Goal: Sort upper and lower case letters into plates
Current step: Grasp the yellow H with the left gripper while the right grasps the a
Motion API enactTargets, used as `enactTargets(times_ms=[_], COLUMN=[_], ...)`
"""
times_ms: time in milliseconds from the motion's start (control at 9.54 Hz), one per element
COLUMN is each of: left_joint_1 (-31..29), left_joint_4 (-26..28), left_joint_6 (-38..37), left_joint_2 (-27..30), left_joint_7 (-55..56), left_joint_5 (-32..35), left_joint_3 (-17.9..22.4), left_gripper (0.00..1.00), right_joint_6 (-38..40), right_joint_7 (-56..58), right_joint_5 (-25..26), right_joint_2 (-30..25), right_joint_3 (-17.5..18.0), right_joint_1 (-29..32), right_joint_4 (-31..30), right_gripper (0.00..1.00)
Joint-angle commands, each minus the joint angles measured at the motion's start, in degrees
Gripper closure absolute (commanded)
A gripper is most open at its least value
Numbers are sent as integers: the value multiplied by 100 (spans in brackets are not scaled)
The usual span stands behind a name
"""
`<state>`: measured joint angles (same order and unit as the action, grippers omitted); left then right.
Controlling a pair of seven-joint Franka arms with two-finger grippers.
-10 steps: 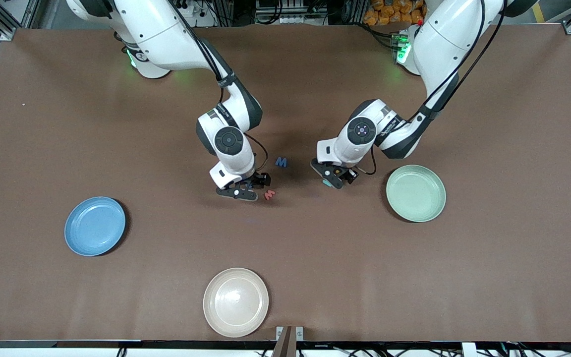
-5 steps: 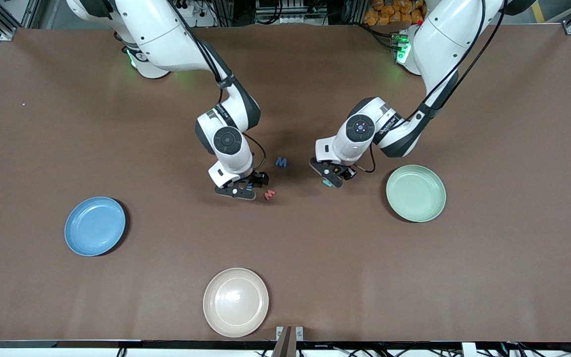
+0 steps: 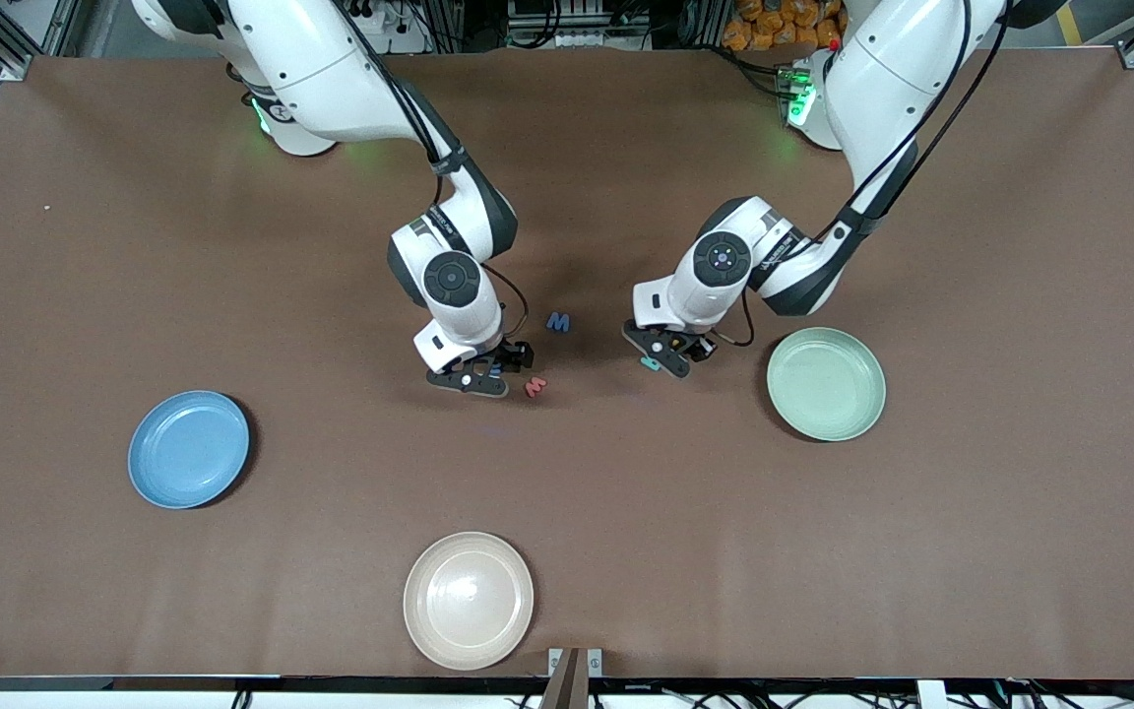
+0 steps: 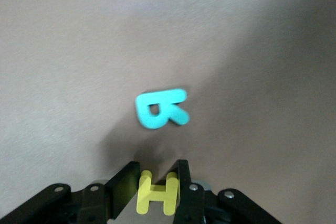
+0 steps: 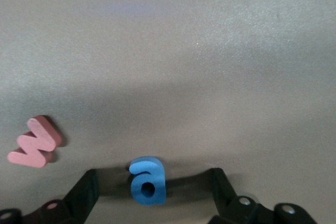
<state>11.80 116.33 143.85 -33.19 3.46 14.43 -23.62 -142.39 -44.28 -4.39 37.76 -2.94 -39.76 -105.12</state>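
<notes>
My left gripper [image 4: 157,174] is shut on a yellow letter H [image 4: 157,200], held flat just above the table. Beneath it a teal letter R [image 4: 160,109] lies flat on the table [image 3: 648,363], near the mint green plate [image 3: 826,384]. Low at the table's middle, my right gripper [image 5: 155,174] stands open around a blue letter a [image 5: 148,181], with neither finger touching it. A pink letter w [image 5: 34,141] lies beside that gripper [image 3: 535,387]. A blue letter M [image 3: 558,322] lies between the two grippers. The sky blue plate [image 3: 188,449] sits toward the right arm's end.
A cream-beige plate [image 3: 469,600] sits near the table's front edge, nearest the front camera. All three plates hold nothing. The brown table top [image 3: 1020,492] stretches wide around the plates and letters.
My left gripper has shut on the yellow H and shifted slightly toward the mint plate. The right gripper has stayed nearly still over the blue a.
</notes>
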Motion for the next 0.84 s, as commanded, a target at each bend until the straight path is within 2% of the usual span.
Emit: enactTargets(times_ms=[0, 419, 734], left_joint_1=[-3, -142, -966], left_joint_4=[-101, -417, -716], left_joint_6=[-418, -1023, -1411], left_joint_2=[155, 260, 287], left_joint_7=[155, -150, -1711], left_joint_5=[148, 139, 130], left_joint_3=[-2, -11, -29], left_gripper=[88, 88, 88], right_joint_6=[-52, -8, 27], right_joint_7=[-89, -55, 59], right_joint_5=[-123, -123, -115], right_joint_2=[-110, -312, -549], right_joint_3=[-40, -40, -67], right_joint_1=[-50, 3, 221], right_joint_4=[-70, -70, -79], right_gripper=[100, 100, 100])
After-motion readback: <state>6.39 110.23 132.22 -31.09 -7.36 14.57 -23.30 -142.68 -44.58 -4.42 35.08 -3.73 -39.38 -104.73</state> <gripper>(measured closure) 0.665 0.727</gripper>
